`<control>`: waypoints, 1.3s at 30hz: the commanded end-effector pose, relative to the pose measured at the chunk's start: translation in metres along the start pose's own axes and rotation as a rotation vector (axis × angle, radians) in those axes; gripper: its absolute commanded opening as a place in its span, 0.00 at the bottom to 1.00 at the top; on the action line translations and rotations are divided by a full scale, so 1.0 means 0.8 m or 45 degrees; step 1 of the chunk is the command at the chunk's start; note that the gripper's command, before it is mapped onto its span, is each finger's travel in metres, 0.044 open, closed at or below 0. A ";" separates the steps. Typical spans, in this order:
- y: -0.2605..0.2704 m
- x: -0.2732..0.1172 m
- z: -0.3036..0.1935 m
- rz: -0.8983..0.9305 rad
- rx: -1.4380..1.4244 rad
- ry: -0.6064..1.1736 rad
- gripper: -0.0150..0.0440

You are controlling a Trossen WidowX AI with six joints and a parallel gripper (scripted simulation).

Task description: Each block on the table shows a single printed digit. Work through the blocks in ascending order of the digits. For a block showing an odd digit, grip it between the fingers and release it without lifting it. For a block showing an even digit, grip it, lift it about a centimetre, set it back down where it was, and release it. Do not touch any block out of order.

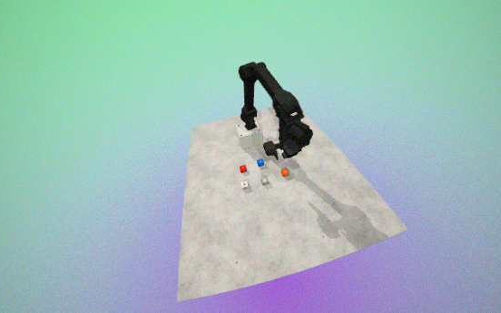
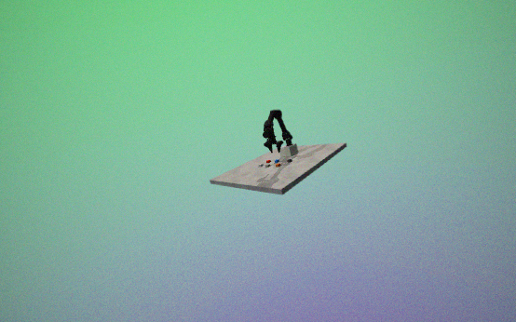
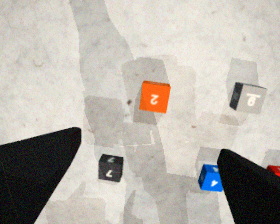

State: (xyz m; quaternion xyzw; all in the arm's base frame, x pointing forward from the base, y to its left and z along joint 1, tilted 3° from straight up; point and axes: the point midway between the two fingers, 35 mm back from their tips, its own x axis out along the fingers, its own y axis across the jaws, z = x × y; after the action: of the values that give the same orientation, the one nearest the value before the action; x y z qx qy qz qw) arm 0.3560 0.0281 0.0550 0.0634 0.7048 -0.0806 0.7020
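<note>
My gripper (image 1: 280, 157) (image 2: 275, 152) (image 3: 149, 145) is open and empty above the table. In the wrist view, an orange block (image 1: 285, 172) (image 2: 278, 165) (image 3: 155, 97) showing 2 lies beyond the fingertips, between their lines. A black block (image 2: 290, 161) (image 3: 111, 168) shows 7; the top view does not show it clearly. A blue block (image 1: 260, 163) (image 2: 277, 161) (image 3: 210, 178) shows 4, partly behind the right finger. A grey block (image 1: 265, 180) (image 2: 267, 166) (image 3: 251, 98) shows an underlined digit, apparently an upside-down 6. The digits on the red block (image 1: 242, 168) (image 2: 268, 161) (image 3: 278, 173) and white block (image 1: 244, 184) (image 2: 261, 166) are unreadable.
The arm's pale base box (image 1: 250, 137) (image 2: 289, 151) stands on the mottled grey table (image 1: 217, 235) (image 2: 247, 179) behind the blocks. The arm's shadow crosses the table beside and under the orange block. The table's edges drop off on all sides.
</note>
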 end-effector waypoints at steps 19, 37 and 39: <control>-0.139 -0.002 0.019 -0.015 -0.004 -0.002 0.93; -0.152 -0.002 0.020 -0.016 -0.004 -0.003 0.93; -0.189 -0.003 0.022 -0.018 -0.004 -0.003 0.93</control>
State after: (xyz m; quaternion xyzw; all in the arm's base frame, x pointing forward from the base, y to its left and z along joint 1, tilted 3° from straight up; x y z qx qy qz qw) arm 0.3473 -0.0904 0.0587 0.0532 0.7058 -0.0782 0.7020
